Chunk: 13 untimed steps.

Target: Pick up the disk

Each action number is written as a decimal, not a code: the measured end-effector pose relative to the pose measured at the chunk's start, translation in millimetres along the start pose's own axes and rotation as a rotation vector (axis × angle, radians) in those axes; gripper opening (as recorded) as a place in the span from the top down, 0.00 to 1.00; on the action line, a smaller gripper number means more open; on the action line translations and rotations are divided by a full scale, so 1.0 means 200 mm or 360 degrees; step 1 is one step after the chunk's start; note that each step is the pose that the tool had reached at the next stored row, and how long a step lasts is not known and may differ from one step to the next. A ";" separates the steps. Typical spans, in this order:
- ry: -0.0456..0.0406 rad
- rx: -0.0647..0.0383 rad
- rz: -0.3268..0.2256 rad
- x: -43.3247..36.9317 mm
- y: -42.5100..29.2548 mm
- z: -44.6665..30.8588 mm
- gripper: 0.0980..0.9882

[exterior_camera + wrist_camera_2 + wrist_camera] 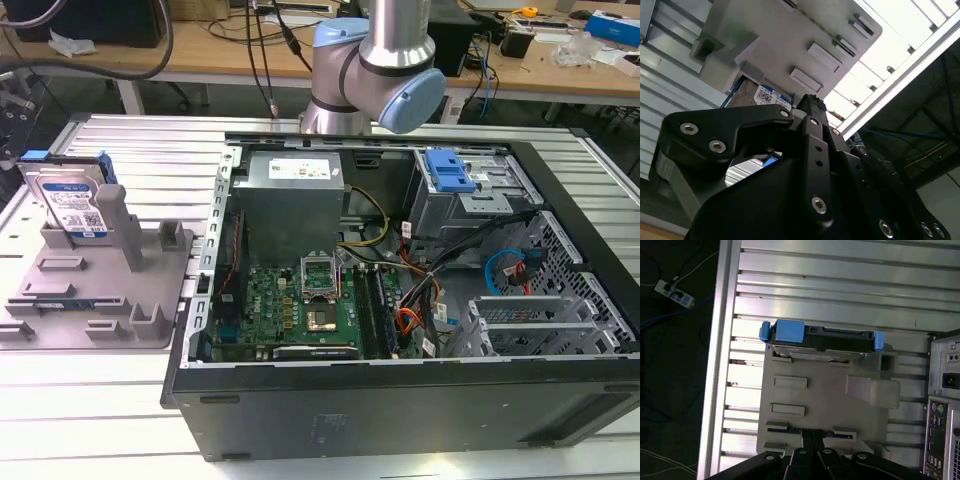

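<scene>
— What is taking up the most room?

— The slatted metal table (140, 150) is carrying everything. The open computer case (400, 300) is lying on its side across most of it, reaching toward the table's edge on the exterior view's right. The robot arm (385, 70) is rising behind the case, by the table's far edge.

— And next to the case?

— The grey fixture (120, 290) is sitting flat just beside the case's wall, toward the table's edge on the exterior view's left.

— Where is the disk?

— The disk (68, 205) is standing upright on its edge at the fixture's far end. Its label is facing the fixture's pegs, and its blue rails are running along its sides.

— Is anything crowding it?

— A tall grey post (115, 225) of the fixture is standing just beside it, on the case side. A blue bracket (448, 170) is sitting inside the case, well apart from the disk.

— And the tool?

— In the first wrist view the tool (811, 440) is hanging over the fixture's other end, apart from the disk. It is clenched.
</scene>
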<state>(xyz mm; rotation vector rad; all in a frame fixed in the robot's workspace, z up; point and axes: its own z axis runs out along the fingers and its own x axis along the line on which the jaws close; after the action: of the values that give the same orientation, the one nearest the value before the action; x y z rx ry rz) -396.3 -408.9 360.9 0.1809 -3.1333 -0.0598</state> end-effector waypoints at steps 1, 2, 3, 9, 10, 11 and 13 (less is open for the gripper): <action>-0.0005 0.0001 -0.0085 -0.001 0.000 0.000 0.99; -0.0001 0.0001 -0.0159 0.000 0.000 0.000 0.99; 0.0000 0.0001 -0.0207 0.000 0.000 0.000 0.99; 0.0009 0.0000 -0.0438 -0.003 -0.001 0.002 0.99; 0.0010 0.0000 -0.0475 -0.004 -0.001 0.003 0.99; 0.0012 0.0000 -0.0505 -0.005 -0.001 0.003 0.99; 0.0014 0.0000 -0.0574 -0.006 -0.001 0.003 0.99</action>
<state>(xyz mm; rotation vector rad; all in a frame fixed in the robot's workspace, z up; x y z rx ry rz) -395.1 -409.0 360.2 0.7395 -3.0482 -0.0589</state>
